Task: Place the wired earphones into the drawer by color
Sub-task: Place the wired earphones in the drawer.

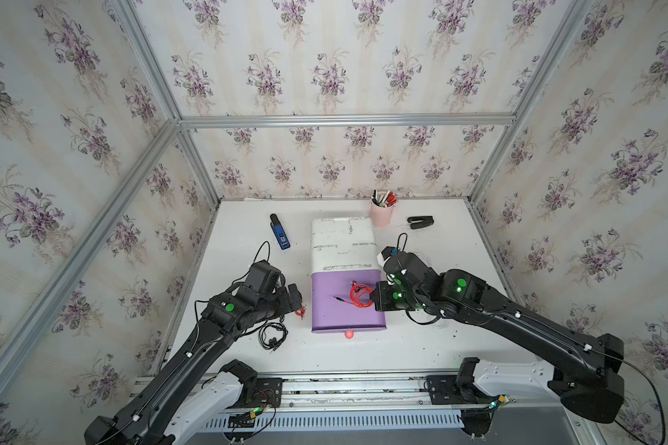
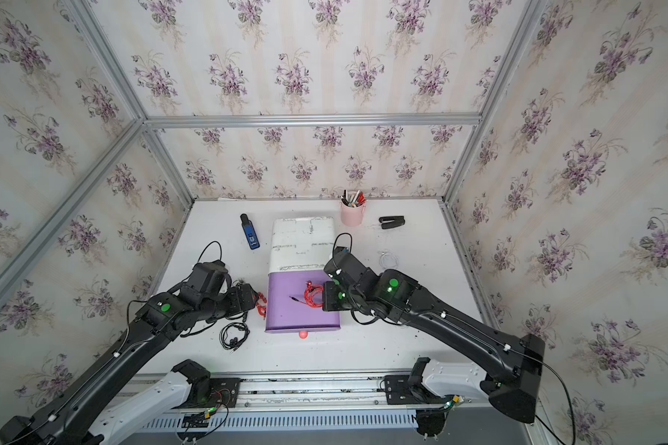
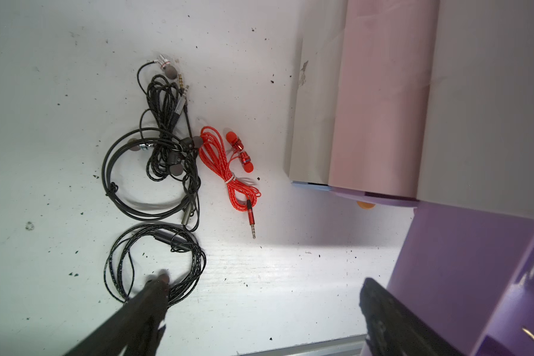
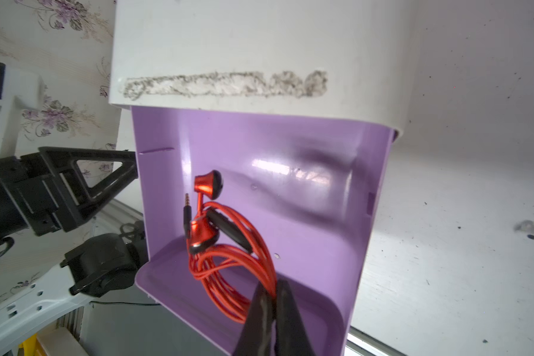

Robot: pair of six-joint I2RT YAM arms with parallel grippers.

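Your right fingers are pressed together on a loop of the red earphones, bottom middle of the right wrist view. The rest of that bundle, both buds and the plug, fans upward from the fingertips inside the open purple drawer. Can't tell whether it rests on the drawer floor. In both top views the bundle sits in the right half of the drawer, just left of the fingers, below the white cabinet.

Your left fingers are wide apart and hold nothing. In the left wrist view one finger, bottom left, overlaps the lower black earphones; contact can't be judged. The other finger, bottom right, sits just beside the drawer's outer wall.

A second red set lies on the table at frame centre, between the drawer and a tangled black pile, well clear of both left fingers. A faint white coil lies on the table right of the cabinet.
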